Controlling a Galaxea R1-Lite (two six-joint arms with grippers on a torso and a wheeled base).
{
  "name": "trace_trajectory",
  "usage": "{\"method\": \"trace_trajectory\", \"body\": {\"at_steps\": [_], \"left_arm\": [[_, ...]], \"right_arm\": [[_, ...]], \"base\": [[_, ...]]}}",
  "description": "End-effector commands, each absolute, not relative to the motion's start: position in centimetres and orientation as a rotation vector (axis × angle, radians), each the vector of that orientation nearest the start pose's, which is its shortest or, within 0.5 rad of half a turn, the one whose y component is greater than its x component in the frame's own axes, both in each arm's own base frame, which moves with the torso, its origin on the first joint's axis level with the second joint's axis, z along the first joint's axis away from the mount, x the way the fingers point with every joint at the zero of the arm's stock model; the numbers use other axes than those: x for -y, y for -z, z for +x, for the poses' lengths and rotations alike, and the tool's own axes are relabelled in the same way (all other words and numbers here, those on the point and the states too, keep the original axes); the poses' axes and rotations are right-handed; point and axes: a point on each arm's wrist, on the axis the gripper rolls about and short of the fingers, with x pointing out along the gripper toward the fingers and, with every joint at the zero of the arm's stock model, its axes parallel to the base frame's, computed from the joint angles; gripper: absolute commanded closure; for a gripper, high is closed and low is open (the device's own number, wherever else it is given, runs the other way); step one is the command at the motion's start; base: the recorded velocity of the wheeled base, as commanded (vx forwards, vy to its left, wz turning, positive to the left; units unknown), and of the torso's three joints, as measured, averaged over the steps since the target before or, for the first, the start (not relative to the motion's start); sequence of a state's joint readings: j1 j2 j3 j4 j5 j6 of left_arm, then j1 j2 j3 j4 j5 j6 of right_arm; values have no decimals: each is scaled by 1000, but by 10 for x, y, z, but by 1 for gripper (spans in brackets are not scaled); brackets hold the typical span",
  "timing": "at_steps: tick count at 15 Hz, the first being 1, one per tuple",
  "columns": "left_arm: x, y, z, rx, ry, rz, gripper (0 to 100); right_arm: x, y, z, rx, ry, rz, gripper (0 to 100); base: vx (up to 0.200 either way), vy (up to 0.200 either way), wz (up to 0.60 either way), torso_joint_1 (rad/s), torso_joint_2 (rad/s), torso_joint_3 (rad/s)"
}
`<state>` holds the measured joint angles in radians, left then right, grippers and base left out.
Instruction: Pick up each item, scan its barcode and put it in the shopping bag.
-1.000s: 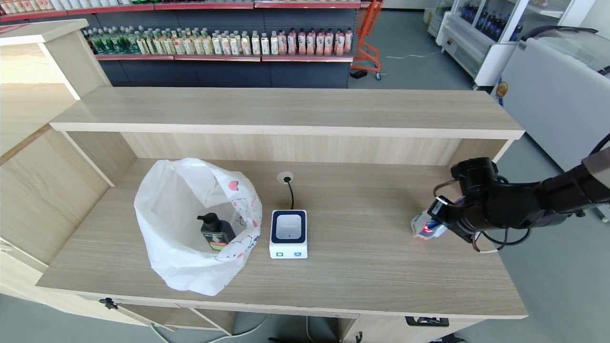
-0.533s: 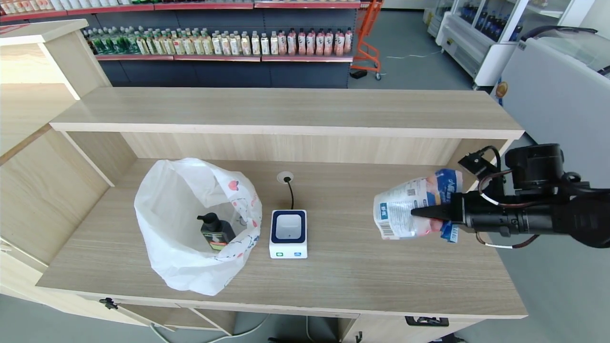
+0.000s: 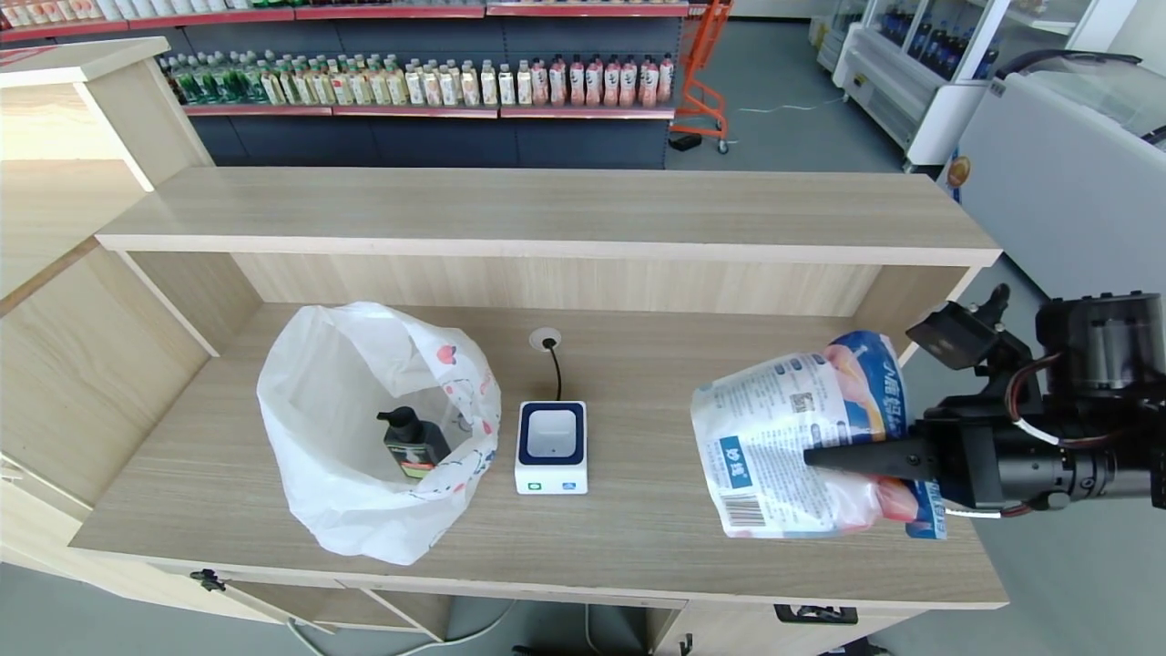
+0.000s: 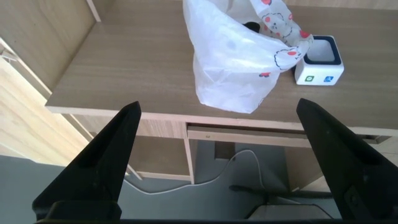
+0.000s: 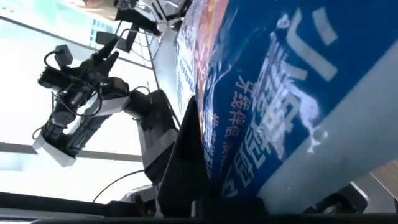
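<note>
Right end effector (image 3: 820, 456) clamped on glossy, crinkled plastic pouch (image 3: 783, 415) | left end effector (image 4: 219, 112) spread wide, empty

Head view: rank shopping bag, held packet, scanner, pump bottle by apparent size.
1. shopping bag
2. packet, held up in the right gripper, nearer the camera, so it likely looks oversized
3. scanner
4. pump bottle, partly hidden in the bag; near-tie with scanner

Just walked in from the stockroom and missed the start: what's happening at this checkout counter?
The right gripper is shut on a packet of dental floss picks, holding it above the right end of the counter, apart from the scanner at mid-counter. The shopping bag beside the scanner has a pump bottle inside. The left gripper hangs off the counter's front edge, jaws open and empty.
</note>
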<state>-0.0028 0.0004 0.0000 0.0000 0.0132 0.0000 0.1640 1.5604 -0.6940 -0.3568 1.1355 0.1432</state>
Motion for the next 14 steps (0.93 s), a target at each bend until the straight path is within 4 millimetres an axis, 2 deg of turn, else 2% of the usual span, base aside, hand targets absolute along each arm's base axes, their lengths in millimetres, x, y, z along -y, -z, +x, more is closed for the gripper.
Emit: {"method": "trace_trajectory", "body": {"at_steps": [1, 5, 8, 14], "left_arm": [[0, -75, -23, 0, -11, 0, 0], [0, -75, -23, 0, -11, 0, 0], [0, -75, -23, 0, -11, 0, 0], [0, -75, -23, 0, -11, 0, 0]], "right_arm": [[-67, -176, 229, -575, -1272, 367, 100], [-79, -184, 220, -601, -1322, 395, 100], [-90, -183, 215, -615, -1371, 379, 100], [-94, -180, 214, -628, -1347, 368, 100]], "base": [[0, 0, 0, 0, 0, 0], [0, 0, 0, 0, 0, 0], [0, 0, 0, 0, 0, 0], [0, 0, 0, 0, 0, 0]]}}
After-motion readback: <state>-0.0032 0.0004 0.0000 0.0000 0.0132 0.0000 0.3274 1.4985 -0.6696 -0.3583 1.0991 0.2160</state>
